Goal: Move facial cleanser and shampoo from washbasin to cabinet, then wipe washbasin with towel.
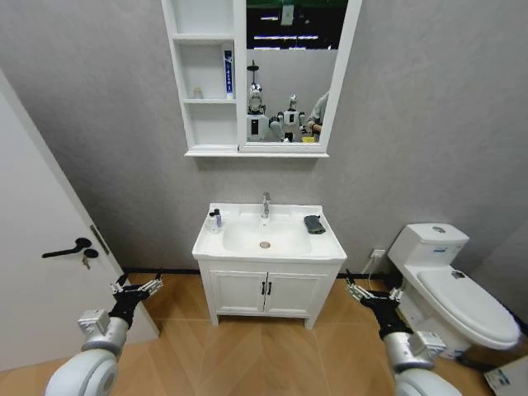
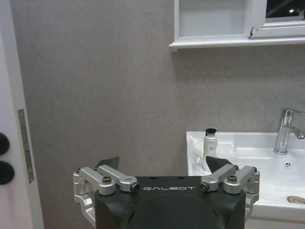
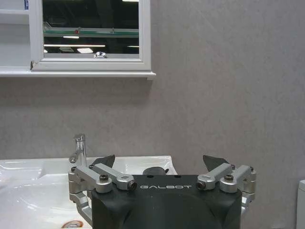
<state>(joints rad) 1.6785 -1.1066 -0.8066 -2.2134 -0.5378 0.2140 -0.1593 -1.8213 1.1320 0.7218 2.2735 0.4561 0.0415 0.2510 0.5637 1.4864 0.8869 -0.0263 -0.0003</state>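
Note:
The white washbasin [image 1: 285, 244] stands against the wall ahead, with a chrome tap [image 1: 266, 204]. A small white bottle with a black cap [image 1: 216, 219] [image 2: 210, 143] stands on its back left corner; I cannot tell whether it is the shampoo or the facial cleanser. The dark towel [image 1: 314, 223] [image 3: 155, 171] lies folded on the right rim. Above hangs the cabinet [image 1: 206, 124], with a blue-and-white tube [image 1: 228, 74] on its middle shelf. My left gripper [image 1: 139, 289] [image 2: 163, 164] and right gripper [image 1: 371, 293] [image 3: 159, 162] are held low, short of the basin, open and empty.
A white two-door vanity [image 1: 264, 290] carries the basin. A white toilet [image 1: 450, 285] stands to the right and a white door with a black handle [image 1: 70, 247] to the left. The mirror [image 1: 289, 66] adjoins the cabinet. Wooden floor lies in front of the vanity.

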